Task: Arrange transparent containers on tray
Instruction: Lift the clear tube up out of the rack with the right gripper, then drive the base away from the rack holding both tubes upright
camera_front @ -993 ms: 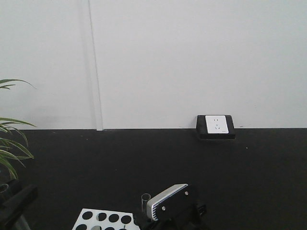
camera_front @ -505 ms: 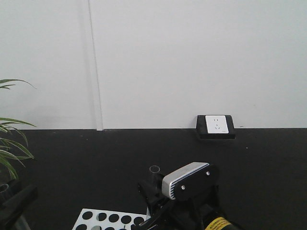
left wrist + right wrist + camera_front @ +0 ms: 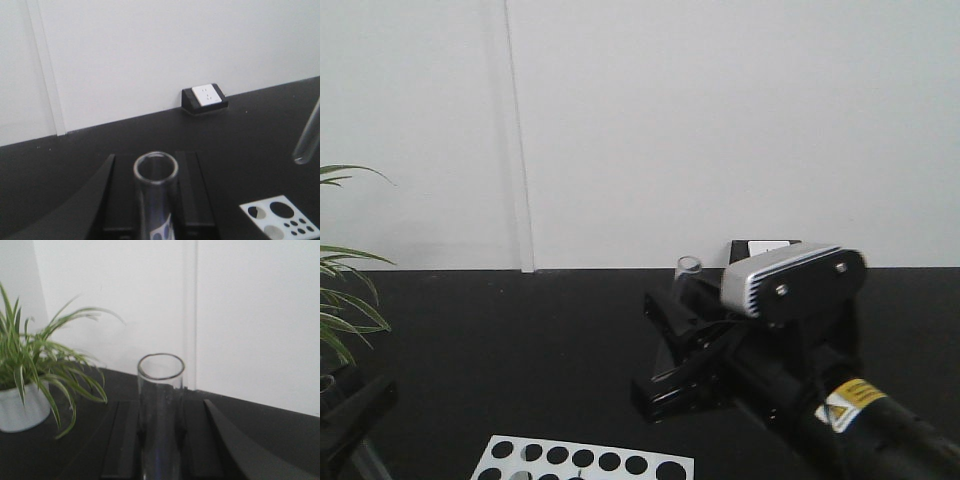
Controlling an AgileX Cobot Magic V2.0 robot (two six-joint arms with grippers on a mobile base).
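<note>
- A green striped-leaf plant in a white pot [image 3: 20, 405] stands at the far left of the black counter [image 3: 520, 350], well apart from the work.
- The left claw [image 3: 154, 172] is closed around a first clear glass test tube [image 3: 156, 200], which stands upright with its open rim toward the wrist camera.
- The white perforated tube rack [image 3: 590, 462] lies low in the front view, between the two arms. Only its far edge shows.
- The right claw [image 3: 161, 409] grips a second clear glass test tube [image 3: 689, 268], upright and raised well above the rack and counter.
- A white wall socket in a black housing [image 3: 206, 95] sits at the back, partly hidden in the front view by the right arm's wrist camera.
- The flat yellow tray appears in no view, so I cannot tell how many tubes already lie on it.
- As I judge it, both arms are at the carrying stage. These two tubes are yet to be set down on the tray, as are any the rack may hold.
</note>
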